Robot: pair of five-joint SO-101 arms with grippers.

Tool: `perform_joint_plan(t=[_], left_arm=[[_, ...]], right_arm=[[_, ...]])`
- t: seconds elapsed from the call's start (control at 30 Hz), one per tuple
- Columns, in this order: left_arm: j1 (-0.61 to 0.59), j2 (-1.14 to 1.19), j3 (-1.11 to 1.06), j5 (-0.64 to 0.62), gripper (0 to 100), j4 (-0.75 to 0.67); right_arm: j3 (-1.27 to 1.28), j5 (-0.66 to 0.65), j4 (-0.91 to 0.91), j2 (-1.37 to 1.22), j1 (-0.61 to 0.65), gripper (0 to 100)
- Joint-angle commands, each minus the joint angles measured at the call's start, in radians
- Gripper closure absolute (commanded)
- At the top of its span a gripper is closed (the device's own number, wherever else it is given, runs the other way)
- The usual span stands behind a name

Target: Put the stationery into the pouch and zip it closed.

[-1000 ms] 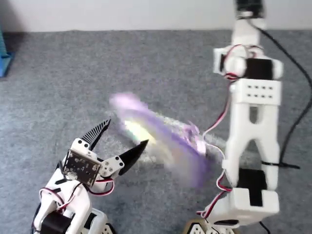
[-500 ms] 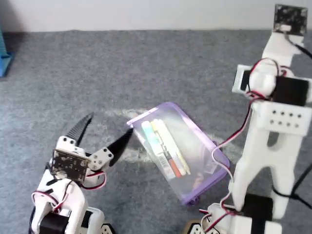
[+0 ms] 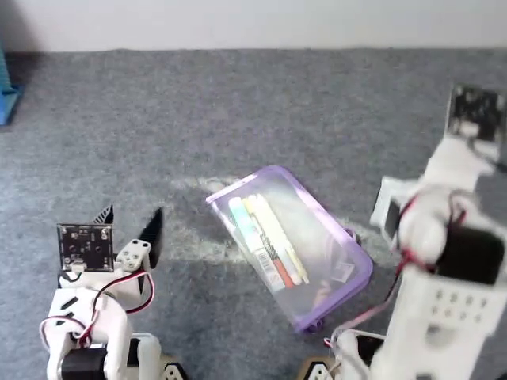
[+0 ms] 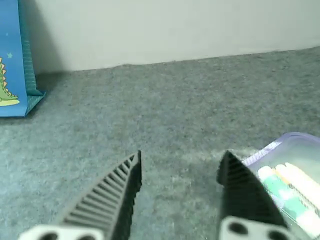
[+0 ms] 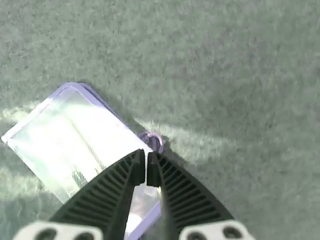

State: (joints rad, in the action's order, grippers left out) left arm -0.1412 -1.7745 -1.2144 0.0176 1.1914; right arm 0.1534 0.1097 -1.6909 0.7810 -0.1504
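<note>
A clear pouch (image 3: 289, 241) with purple trim lies flat at the table's middle, with several pens and markers (image 3: 265, 237) inside it. My left gripper (image 3: 131, 226) is open and empty, hovering left of the pouch and apart from it. In the left wrist view the left gripper (image 4: 182, 157) frames bare carpet, and the pouch corner (image 4: 292, 175) lies beside one finger. My right gripper (image 5: 146, 152) is shut and empty, held high above the pouch (image 5: 75, 135). The purple zip pull ring (image 5: 152, 140) lies just past its tips. The right arm (image 3: 444, 261) stands tall at the right.
Grey carpet (image 3: 238, 103) covers the table, and a pale wall runs along the back. A blue bag (image 4: 15, 65) stands at the far left against the wall, and its edge (image 3: 6, 95) shows in the high view.
The pouch, blurred in motion a second ago, has come to rest flat. The right arm has risen and drawn back. The left arm has pulled back to the left, away from the pouch.
</note>
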Motion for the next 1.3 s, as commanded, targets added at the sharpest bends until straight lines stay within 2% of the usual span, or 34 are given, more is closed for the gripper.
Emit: perform_joint_plan(t=[0.0,0.03,0.3,0.5,0.83,1.27], left_arm=[[0.000,-0.009,0.031,-0.012,96,0.008],[0.000,-0.009,0.018,-0.011,99,0.003],[0.002,-0.009,-0.160,0.026,99,0.002],[0.002,-0.009,-0.300,0.058,99,-0.043],[0.002,-0.009,-0.467,0.057,98,-0.163],[-0.006,-0.006,-0.470,0.055,99,-0.153]], right_arm=[[0.276,0.031,0.117,0.228,-0.012,99.1],[0.361,0.029,0.154,0.288,-0.012,99.1],[0.890,0.028,0.394,0.742,-0.005,99.1],[1.155,0.026,0.426,1.033,-0.002,99.0],[1.355,0.026,0.432,1.033,-0.007,99.0],[1.493,0.026,0.421,1.033,-0.027,99.0]])
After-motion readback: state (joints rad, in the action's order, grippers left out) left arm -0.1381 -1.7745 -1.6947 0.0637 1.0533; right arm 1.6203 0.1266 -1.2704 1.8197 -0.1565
